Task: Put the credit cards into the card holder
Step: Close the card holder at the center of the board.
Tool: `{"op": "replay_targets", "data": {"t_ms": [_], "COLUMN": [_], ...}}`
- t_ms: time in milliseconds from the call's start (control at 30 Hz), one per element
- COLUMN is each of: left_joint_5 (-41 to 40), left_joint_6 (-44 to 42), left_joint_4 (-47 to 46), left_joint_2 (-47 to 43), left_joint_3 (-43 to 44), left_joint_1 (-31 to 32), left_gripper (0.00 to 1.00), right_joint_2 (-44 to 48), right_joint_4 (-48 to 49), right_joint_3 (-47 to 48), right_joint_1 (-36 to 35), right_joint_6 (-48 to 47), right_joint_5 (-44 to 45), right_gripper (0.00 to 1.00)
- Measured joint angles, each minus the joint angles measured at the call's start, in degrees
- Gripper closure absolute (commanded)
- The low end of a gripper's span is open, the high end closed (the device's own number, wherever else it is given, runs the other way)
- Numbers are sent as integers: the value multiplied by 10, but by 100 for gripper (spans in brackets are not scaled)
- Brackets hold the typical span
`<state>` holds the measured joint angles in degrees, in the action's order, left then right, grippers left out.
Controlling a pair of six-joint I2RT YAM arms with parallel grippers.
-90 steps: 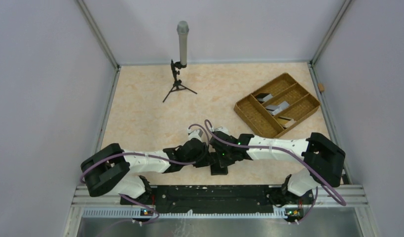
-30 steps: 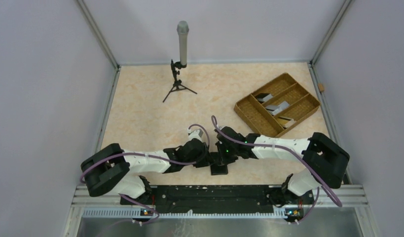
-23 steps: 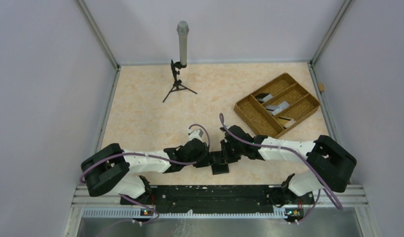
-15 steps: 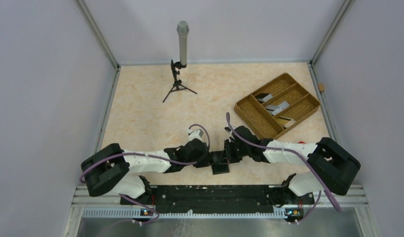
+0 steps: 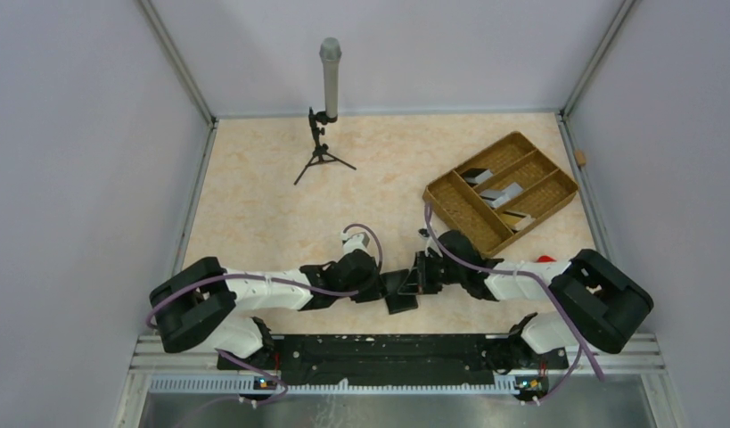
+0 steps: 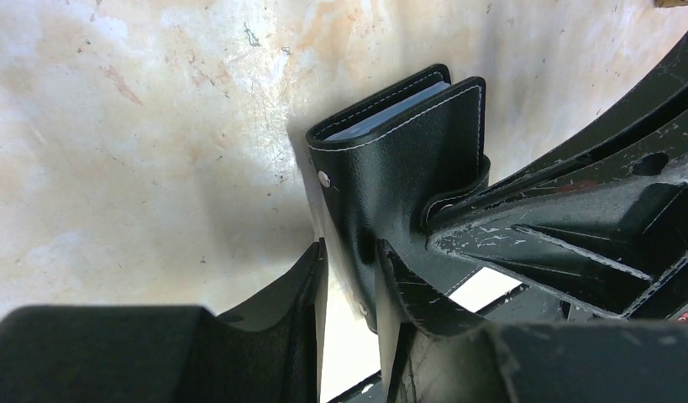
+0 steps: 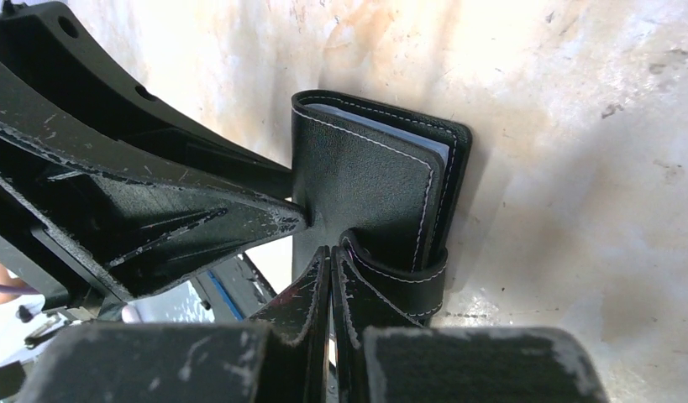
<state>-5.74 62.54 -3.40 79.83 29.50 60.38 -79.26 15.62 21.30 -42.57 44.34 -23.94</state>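
The card holder [image 6: 399,159] is a black wallet folded shut, lying flat at the table's near middle [image 5: 399,294]. Pale card edges [image 6: 391,113] show inside its fold, also seen from the right wrist [image 7: 382,126]. My left gripper [image 6: 349,252] is shut on the wallet's left edge, coming in from the left [image 5: 385,287]. My right gripper [image 7: 330,252] is shut with nothing between its fingers. Its tips press against the wallet's face beside the clasp tab [image 7: 399,269], from the right [image 5: 414,278]. More credit cards [image 5: 502,191], pale grey and dark, lie in the tray.
A brown woven divided tray [image 5: 459,169] sits at the back right. A microphone on a small tripod [image 5: 323,116] stands at the back centre. Walls close the table on three sides, and the black base rail [image 5: 388,349] runs along the near edge.
My right arm has drawn back to the right, its wrist swinging off the wallet while its shut tips stay at the wallet. The left gripper and wallet have barely moved.
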Motion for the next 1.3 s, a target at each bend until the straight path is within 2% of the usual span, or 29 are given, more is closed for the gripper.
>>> {"op": "replay_targets", "data": {"t_ms": [533, 933, 1300], "left_joint_5": [-6, -23, 7], "left_joint_6": [3, -30, -60], "left_joint_4": [30, 112, 92], "left_joint_2": [6, 6, 79], "left_joint_3": [19, 72, 127], "left_joint_1": [5, 2, -32], "left_gripper": [69, 61, 60], "right_joint_2": [-68, -139, -167], "right_joint_4": [197, 360, 410], "right_joint_3": [-72, -116, -125], "right_joint_1": [45, 99, 109], "right_joint_6": [54, 99, 132], "right_joint_5": [-74, -111, -115], "right_gripper": [100, 100, 100]}}
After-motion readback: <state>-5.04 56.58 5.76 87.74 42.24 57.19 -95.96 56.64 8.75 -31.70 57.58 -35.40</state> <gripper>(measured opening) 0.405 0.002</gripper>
